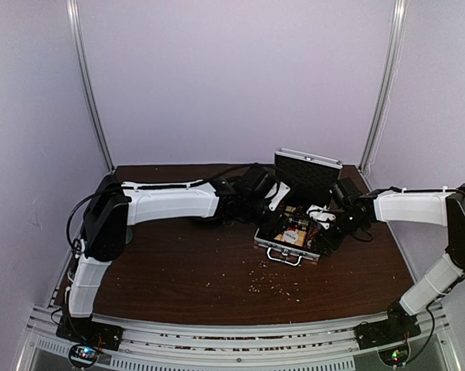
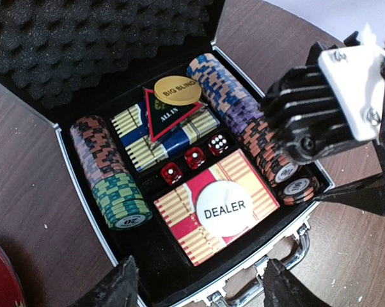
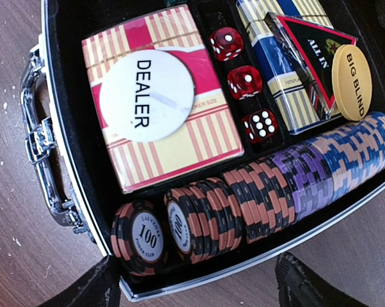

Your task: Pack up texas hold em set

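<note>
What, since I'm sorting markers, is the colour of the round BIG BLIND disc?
Mustard yellow, black lettering: the round BIG BLIND disc; best in right wrist view.

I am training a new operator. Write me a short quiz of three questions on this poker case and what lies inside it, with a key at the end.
1. True or false: the lid of the case stands open.
2. How many red dice lie in the case? A) two B) three C) five
3. Fill in the missing word: the white disc resting on the red-yellow card box reads ____.
Key: 1 true; 2 B; 3 DEALER.
</note>
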You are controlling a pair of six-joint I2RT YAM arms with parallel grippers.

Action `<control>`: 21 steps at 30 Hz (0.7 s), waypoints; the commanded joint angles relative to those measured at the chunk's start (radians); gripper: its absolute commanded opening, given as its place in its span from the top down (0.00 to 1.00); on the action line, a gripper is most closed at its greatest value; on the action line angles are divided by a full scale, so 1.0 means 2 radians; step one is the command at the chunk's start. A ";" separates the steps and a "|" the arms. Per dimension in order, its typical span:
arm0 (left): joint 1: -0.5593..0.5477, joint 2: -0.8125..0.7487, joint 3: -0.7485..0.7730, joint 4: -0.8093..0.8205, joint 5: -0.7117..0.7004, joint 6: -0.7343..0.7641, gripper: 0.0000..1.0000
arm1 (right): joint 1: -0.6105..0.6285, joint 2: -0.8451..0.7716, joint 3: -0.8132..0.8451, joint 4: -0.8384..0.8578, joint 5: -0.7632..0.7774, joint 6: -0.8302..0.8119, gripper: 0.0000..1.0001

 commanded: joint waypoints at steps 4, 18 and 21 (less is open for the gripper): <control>0.002 -0.014 -0.012 0.022 -0.006 -0.006 0.32 | -0.013 0.003 0.019 0.031 0.048 0.026 0.16; 0.002 -0.015 -0.023 0.021 0.005 -0.010 0.32 | -0.032 0.008 0.035 0.017 0.012 0.041 0.16; 0.002 -0.015 -0.024 0.021 0.006 -0.010 0.32 | -0.032 0.014 0.037 0.018 0.018 0.041 0.16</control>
